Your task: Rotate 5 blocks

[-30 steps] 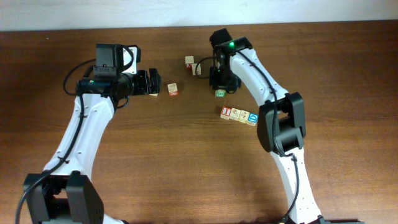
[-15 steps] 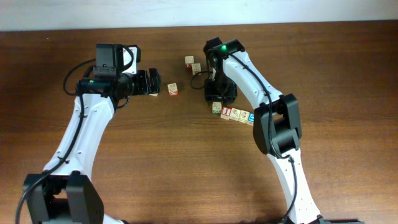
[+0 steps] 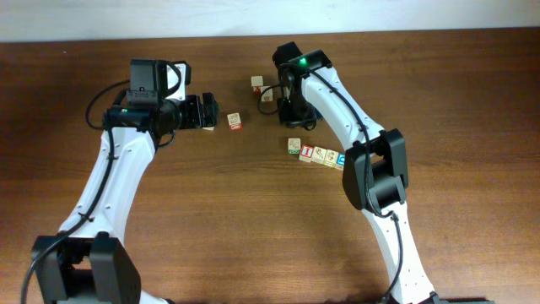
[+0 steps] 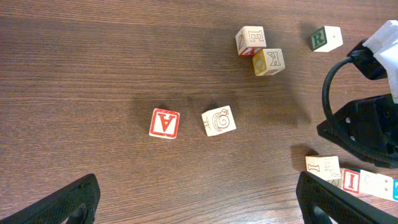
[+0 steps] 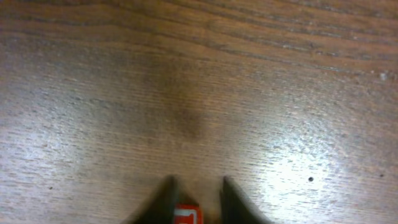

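Right hand (image 5: 197, 184) pulled back from the blocks (image 3: 307, 153), fingers (image 5: 165, 200) narrow, open or closed unclear, left hand (image 3: 207, 112) wide open, empty.

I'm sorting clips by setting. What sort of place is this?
Probably a robotics lab or test bench: a white left arm and right arm over a wooden table, small alphabet blocks laid out on it, a plain pale wall behind.

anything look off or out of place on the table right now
Nothing is spilled or damaged. One small oddity: in the row of blocks, the green-edged end block sits slightly out of line with the rest, a touch askew. The other loose blocks just lie scattered at mixed angles.
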`<control>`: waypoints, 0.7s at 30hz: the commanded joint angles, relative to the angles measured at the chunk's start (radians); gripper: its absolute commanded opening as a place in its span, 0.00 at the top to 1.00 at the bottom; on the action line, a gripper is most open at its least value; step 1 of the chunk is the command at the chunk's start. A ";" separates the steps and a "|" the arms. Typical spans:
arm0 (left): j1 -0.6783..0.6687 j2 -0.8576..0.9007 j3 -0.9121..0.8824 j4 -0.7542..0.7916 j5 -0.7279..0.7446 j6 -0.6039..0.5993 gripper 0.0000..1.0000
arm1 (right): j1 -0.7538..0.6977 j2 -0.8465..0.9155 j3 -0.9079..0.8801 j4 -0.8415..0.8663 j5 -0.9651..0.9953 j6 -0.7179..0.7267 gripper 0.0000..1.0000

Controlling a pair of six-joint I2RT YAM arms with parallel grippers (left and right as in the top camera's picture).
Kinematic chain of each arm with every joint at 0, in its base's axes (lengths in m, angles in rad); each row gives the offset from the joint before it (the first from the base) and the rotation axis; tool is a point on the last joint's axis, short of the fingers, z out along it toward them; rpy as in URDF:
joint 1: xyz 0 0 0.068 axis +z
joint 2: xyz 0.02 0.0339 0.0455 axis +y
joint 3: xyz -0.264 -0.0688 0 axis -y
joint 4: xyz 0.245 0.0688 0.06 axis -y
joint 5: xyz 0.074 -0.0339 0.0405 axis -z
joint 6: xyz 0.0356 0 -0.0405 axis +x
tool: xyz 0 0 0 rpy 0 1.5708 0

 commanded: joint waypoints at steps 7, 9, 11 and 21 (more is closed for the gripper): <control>-0.003 0.006 0.018 0.001 0.000 -0.010 0.01 | 0.011 -0.024 -0.025 -0.044 -0.044 -0.006 0.96; -0.003 0.006 0.018 0.001 0.000 -0.010 0.01 | 0.009 -0.024 -0.025 -0.059 -0.076 -0.006 0.96; -0.003 0.006 0.018 0.001 0.000 -0.010 0.01 | 0.009 -0.024 -0.024 -0.074 -0.087 -0.006 0.96; -0.003 0.006 0.018 0.001 0.000 -0.010 0.01 | -0.046 -0.025 -0.017 -0.144 -0.084 0.027 0.96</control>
